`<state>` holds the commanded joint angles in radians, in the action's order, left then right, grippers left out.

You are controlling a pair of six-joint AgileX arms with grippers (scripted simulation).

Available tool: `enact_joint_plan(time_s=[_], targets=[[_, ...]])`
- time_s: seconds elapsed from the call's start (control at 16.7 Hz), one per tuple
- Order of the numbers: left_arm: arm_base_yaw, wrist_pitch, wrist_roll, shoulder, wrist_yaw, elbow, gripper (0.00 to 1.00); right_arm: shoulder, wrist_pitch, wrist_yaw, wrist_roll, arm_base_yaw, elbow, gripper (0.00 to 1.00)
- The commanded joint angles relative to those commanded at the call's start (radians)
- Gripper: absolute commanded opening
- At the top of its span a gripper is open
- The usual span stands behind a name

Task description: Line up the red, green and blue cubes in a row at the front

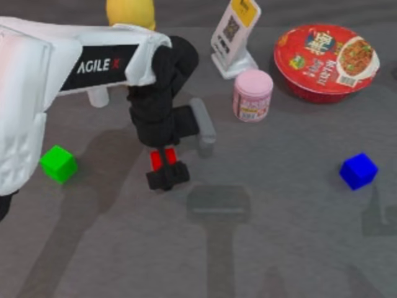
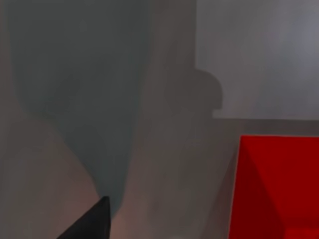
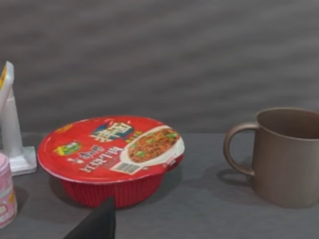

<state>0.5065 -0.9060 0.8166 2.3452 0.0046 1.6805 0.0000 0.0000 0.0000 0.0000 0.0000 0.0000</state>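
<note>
top view: left gripper [image 1: 166,169] down on the worktop [image 1: 279,248] near the middle, fingers straddling the red cube [image 1: 162,159], seemingly clenched on it, probably to carry it toward the front row. most of the red cube hidden under the black wrist. green cube [image 1: 58,163] well apart at the left, blue cube [image 1: 358,171] well apart at the right, neither yet in line. pink cup [image 1: 252,94], noodle bowl [image 1: 326,59] and card stand [image 1: 234,37] farther back, clear of the work. right arm out of sight here.

left wrist view: red cube [image 2: 276,186] cut off at the edge, one dark finger tip [image 2: 89,224] beside it; contact itself hard to make out.

right wrist view: parked low, facing the noodle bowl [image 3: 112,157] and a brown mug [image 3: 281,154]; right gripper's state impossible to tell from the one finger showing.
</note>
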Motion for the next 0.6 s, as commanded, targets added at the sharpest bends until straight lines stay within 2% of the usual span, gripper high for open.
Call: enact_joint_plan(time_s=[0.06,0.6], targets=[[0.000,0.000,0.000,0.000,0.000,0.000,1.00,0.000,0.000,0.000,0.000,0.000,0.000,1.00],[0.000,0.000,0.000,0.000,0.000,0.000,0.32,0.000,0.000,0.000,0.000,0.000,0.000,1.00]])
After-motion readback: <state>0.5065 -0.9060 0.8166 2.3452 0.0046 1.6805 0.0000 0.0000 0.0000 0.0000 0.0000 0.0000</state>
